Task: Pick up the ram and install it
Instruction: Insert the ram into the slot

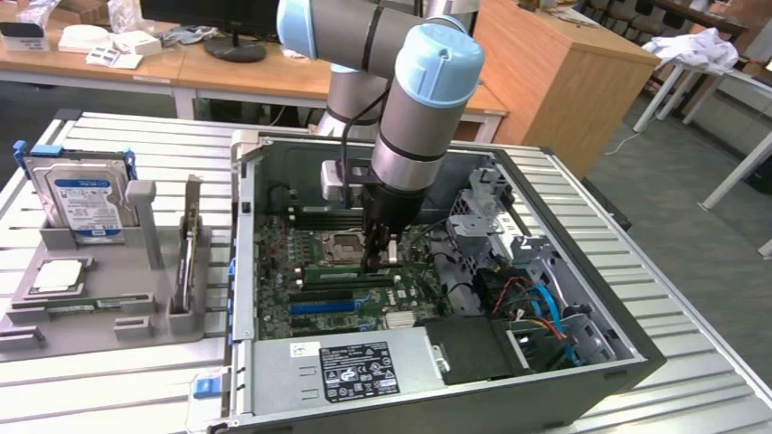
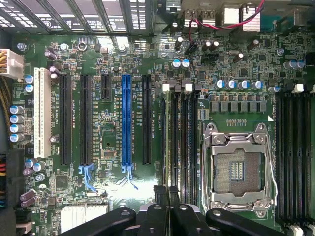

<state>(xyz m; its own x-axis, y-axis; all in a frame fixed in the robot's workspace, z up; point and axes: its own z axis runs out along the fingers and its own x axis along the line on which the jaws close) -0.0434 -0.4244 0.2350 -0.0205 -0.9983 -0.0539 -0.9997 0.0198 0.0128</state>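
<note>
I am holding my gripper (image 1: 381, 259) deep inside the open computer case (image 1: 603, 366), just over the motherboard (image 1: 404, 287). My fingers (image 2: 162, 199) are drawn close together and are pinching the ram (image 1: 338, 268) by its thin upper edge, near one of its ends. The ram is standing upright in one of the black slots, between the CPU socket (image 1: 343, 244) and the blue slot (image 1: 320, 307). I cannot tell whether it is sitting fully down.

Reading the exterior view as a clock face with my gripper in the middle, the ram's green side is running toward 9 o'clock. The empty CPU socket is lying at about 10 o'clock, just beside the ram. The blue slot is lying near 7 o'clock and the power supply (image 1: 343, 366) at 6 o'clock. Well apart, outside the case at 9 o'clock, the hard drive (image 1: 85, 199) is standing upright in the grey tray (image 1: 90, 334).
</note>
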